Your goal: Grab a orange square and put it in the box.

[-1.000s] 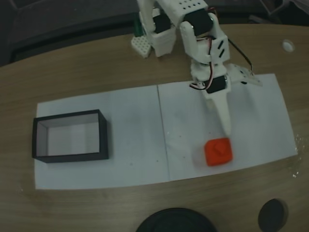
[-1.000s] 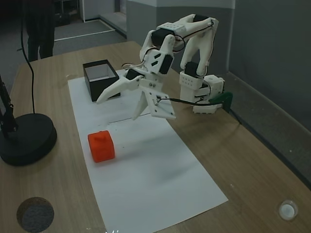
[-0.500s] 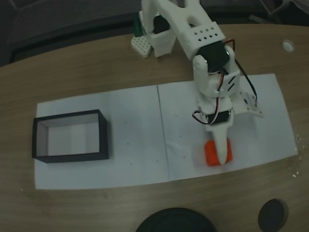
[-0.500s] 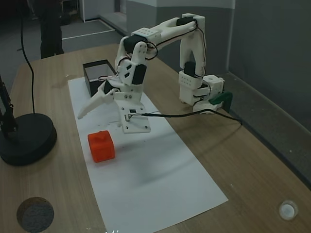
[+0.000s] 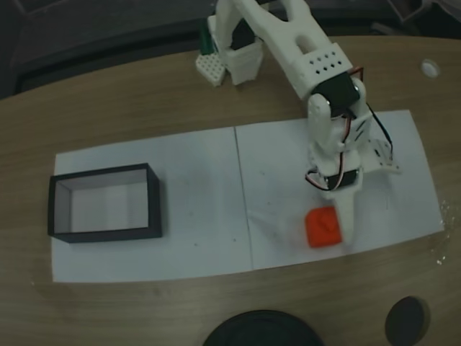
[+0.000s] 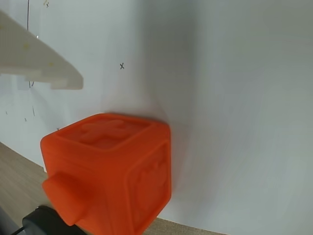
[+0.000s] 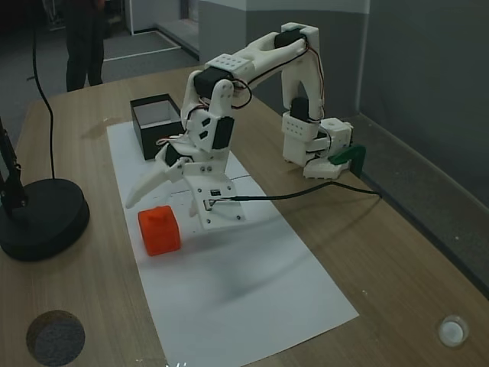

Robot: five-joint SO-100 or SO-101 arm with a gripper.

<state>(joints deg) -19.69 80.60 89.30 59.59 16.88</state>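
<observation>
Since half a second ago my arm has reached further out, and the gripper (image 7: pixel 164 197) now hangs low just over the orange block (image 5: pixel 322 227), its fingers spread wide and holding nothing. In the wrist view one white finger (image 6: pixel 36 61) sits above and apart from the block (image 6: pixel 110 171). I count one orange block and one box (image 5: pixel 104 202). The block rests on the white paper (image 5: pixel 274 180); the box stands well apart on the paper's far side.
</observation>
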